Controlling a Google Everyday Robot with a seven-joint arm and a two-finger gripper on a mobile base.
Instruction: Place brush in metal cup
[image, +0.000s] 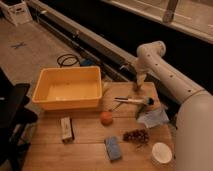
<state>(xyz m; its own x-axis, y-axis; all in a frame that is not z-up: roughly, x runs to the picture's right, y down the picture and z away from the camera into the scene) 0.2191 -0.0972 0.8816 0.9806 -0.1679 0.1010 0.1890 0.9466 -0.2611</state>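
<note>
Gripper (137, 86) pointing down at the far right edge of the table (85, 150); open or closed, impossible to tell. Just near of it, brush (131, 100) lying flat and unheld, probably lined up for a pick from above. Nearer: orange fruit (106, 118), pale cloth (152, 118). Left: yellow tub (67, 87). Metal cup not surely made out.

Gripper (137, 87) sits over the table's (90, 136) far edge. Brush (131, 100) lies just in front of it, bin (67, 88) to its left, cloth (153, 118) front-right. Ball (106, 118), box (66, 129) and sponge (113, 148) are front-left.
</note>
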